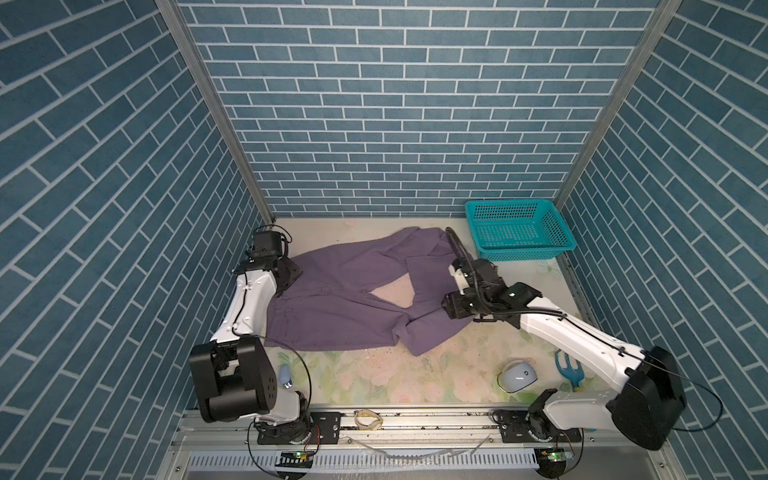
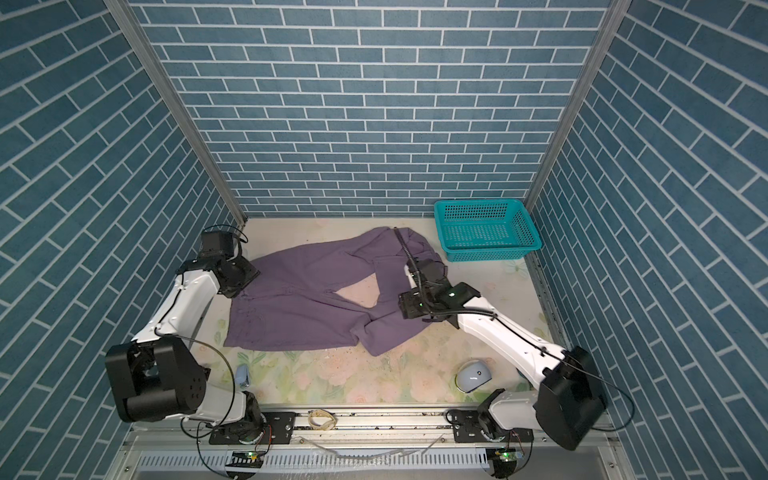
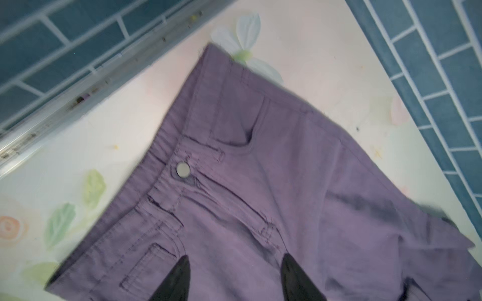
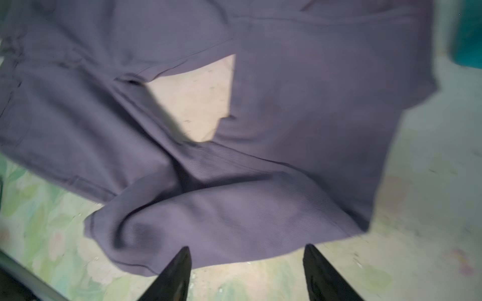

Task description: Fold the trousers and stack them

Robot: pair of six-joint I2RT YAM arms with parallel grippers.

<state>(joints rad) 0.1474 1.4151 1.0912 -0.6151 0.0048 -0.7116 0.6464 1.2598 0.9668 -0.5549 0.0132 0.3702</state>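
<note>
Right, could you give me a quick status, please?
Left hand open, empty, over the waist end. Right hand open, empty, at a leg's edge. Trousers spread, legs crooked, unfolded. Teal basket far right, off the cloth.

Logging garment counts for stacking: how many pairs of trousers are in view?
1. The purple trousers lie spread across the middle of the table. The teal basket, far right, holds none; one hidden underneath cannot be ruled out.

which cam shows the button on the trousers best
The left wrist view: the silver button shows large and close. In both top views the trousers lie whole, but the button is too small to tell. The right wrist view shows only the legs.
</note>
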